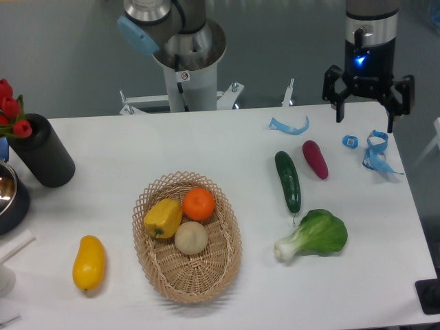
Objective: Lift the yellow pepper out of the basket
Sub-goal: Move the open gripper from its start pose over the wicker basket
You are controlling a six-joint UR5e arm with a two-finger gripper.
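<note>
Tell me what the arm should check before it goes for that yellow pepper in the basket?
1. Gripper open and empty: ok, fingers spread, nothing between them.
2. Yellow pepper in the basket: ok, at its left side.
3. Right target: ok, the smooth yellow fruit lies outside on the table.
4. Room to grasp: not ok, the orange and the pale round fruit sit right against the pepper.
5. Gripper above pepper: not ok, it hangs over the far right corner.
6. Path clear: cannot tell from one view.
</note>
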